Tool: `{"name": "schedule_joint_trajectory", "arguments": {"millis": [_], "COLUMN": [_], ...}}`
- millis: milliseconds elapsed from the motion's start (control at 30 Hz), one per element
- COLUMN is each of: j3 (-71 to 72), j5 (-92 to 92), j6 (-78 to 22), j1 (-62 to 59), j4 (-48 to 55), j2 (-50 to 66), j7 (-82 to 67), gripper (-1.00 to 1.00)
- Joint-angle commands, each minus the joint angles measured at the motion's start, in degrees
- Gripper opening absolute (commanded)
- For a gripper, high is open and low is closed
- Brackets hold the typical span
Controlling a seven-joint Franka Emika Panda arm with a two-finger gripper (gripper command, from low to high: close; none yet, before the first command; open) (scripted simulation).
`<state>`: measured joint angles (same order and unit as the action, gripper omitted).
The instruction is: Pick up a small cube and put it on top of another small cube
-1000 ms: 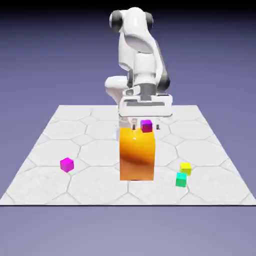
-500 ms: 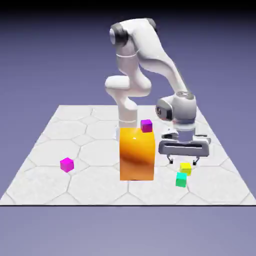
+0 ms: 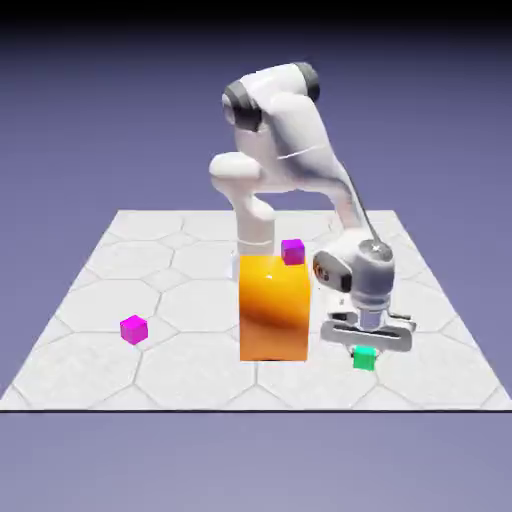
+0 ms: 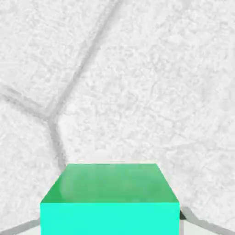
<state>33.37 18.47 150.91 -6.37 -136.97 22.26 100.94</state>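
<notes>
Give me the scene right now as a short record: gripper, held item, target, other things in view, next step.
gripper: white two-finger gripper, closed on the cube
held item: small glossy teal-green cube, between the fingers, low at the table
target: small bright magenta-pink cube, on the table toward the exterior view's left, nothing on top
other things: big orange block, standing between the two cubes; small dark purple cube, at the orange block's top
next step: probably lift, clear the orange block, then carry over to the target
</notes>
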Motion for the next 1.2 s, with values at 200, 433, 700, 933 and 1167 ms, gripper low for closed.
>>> {"name": "schedule_joint_trajectory", "arguments": {"millis": [200, 433, 700, 933, 1167], "j3": [-4.28, -15.26, -27.82, -34.8, -34.63], "j5": [-7.48, -12.2, -17.59, -17.96, -18.23], "j6": [-3.75, -5.06, -6.54, -3.96, 5.13], "j1": [-5.87, -16.85, -29.4, -37.88, -38.05], "j4": [0.33, -2.73, -6.23, -10.29, -10.56], "j2": [-5.74, -11.07, -17.17, -17.75, -8.93], "j7": [-15.47, -32.91, -52.85, -60.16, -60.34], "gripper": [-1.0, -1.0, -1.0, -1.0, 1.0]}}
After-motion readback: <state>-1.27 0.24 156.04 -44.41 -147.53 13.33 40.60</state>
